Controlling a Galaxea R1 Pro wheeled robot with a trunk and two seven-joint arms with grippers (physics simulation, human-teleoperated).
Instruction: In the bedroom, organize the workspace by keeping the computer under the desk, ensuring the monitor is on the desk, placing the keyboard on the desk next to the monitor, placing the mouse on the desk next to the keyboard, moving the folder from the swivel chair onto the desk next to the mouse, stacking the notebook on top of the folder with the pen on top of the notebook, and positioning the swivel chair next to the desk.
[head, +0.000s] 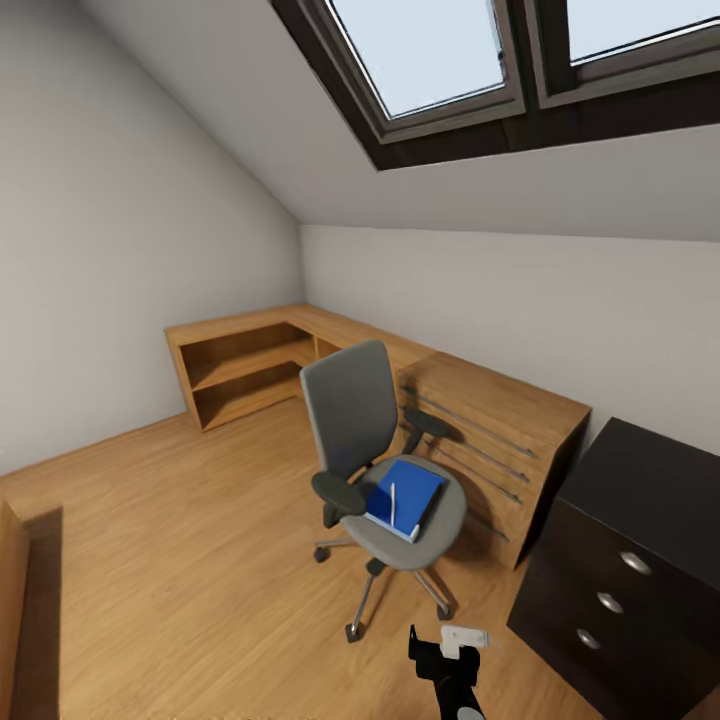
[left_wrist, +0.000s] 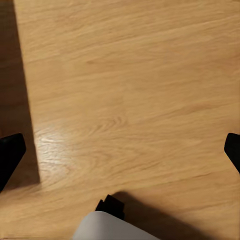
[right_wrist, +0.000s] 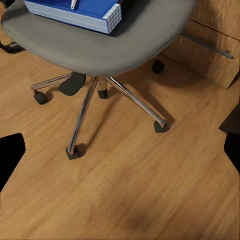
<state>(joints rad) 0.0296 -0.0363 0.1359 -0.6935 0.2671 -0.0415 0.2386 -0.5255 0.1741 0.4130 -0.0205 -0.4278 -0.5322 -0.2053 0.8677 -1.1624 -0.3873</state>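
right gripper (head: 447, 640) fingers spread, empty, hovering over the wood floor (head: 180, 560) just in front of the swivel chair (head: 385, 470). left gripper (left_wrist: 120, 150) also spread, empty, above bare floor. blue folder (head: 405, 497) lies on the chair seat, pen (head: 392, 503) on top. desk (head: 640, 560) drawer unit stands right of chair.

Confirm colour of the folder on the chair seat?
Bright blue cover, white page edges. The folder shows best in the right wrist view, lying on the swivel chair.

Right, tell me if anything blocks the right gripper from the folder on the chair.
Nothing visible does. The right gripper hangs over bare floor in front of the swivel chair, and the folder lies on its seat with the pen on top.
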